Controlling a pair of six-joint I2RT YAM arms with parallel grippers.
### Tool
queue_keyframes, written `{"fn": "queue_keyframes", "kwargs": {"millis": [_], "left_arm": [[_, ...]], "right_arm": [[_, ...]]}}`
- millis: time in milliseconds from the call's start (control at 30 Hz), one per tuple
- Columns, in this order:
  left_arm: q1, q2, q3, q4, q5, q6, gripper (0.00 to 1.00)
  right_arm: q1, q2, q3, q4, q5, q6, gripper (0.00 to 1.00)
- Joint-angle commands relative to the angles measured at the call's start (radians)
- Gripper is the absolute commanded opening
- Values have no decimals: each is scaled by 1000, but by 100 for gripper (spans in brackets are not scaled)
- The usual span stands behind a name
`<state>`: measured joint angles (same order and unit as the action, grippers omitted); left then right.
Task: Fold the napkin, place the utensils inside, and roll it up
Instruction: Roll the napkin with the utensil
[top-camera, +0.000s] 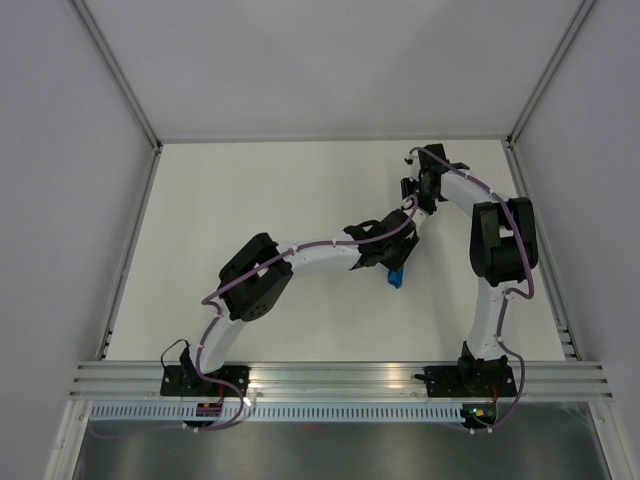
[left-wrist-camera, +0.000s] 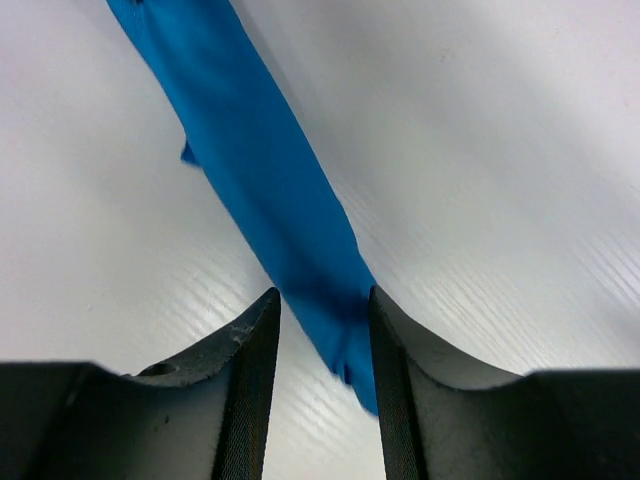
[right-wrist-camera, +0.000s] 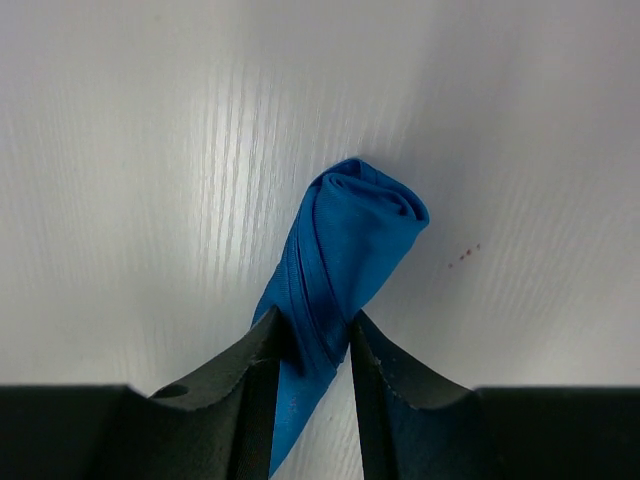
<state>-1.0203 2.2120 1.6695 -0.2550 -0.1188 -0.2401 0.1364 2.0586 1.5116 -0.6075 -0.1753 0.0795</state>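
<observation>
Here we are over the white bench (top-camera: 250, 200), and the napkin (left-wrist-camera: 260, 190) is a tight, slim blue roll lying flat on it. From the left wrist camera it runs on a slant from the upper left corner down toward us, and its near end sits right between the left fingers (left-wrist-camera: 250, 370). Those fingers are parted around it. We see a sliver of bench between the roll and one finger, while the other finger seems to brush the cloth, though the shadow there makes that hard to call. So they are released, straddling the roll without squeezing it.

Over to the right wrist camera, and it's a different story. The right fingers (right-wrist-camera: 250, 390) are clenched on the roll a little way back from its far end, and the cloth narrows visibly where both press in. Beyond the pinch the open end of the roll (right-wrist-camera: 365, 215) bulges out, its layered folds showing.

From the top camera, the left arm (top-camera: 300, 258) reaches across to the right of centre and the right arm (top-camera: 500, 240) bends in from the far right. The two wrists sit near each other. Only a small blue tip (top-camera: 397, 277) peeks out beneath the left wrist, and the arms cover the rest.
</observation>
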Motion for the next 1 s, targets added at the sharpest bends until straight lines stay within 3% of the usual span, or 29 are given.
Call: {"fn": "queue_keyframes", "kwargs": {"millis": [0, 100, 467, 967], "left_arm": [[6, -133, -36, -15, 36, -51, 46], [26, -216, -85, 6, 47, -74, 47], [74, -408, -270, 34, 54, -108, 47], [91, -459, -329, 34, 71, -111, 47]], "right_arm": [[15, 49, 85, -5, 169, -30, 38], [45, 84, 131, -5, 259, -64, 38], [80, 236, 326, -54, 349, -126, 38], [111, 278, 410, -71, 367, -162, 47]]}}
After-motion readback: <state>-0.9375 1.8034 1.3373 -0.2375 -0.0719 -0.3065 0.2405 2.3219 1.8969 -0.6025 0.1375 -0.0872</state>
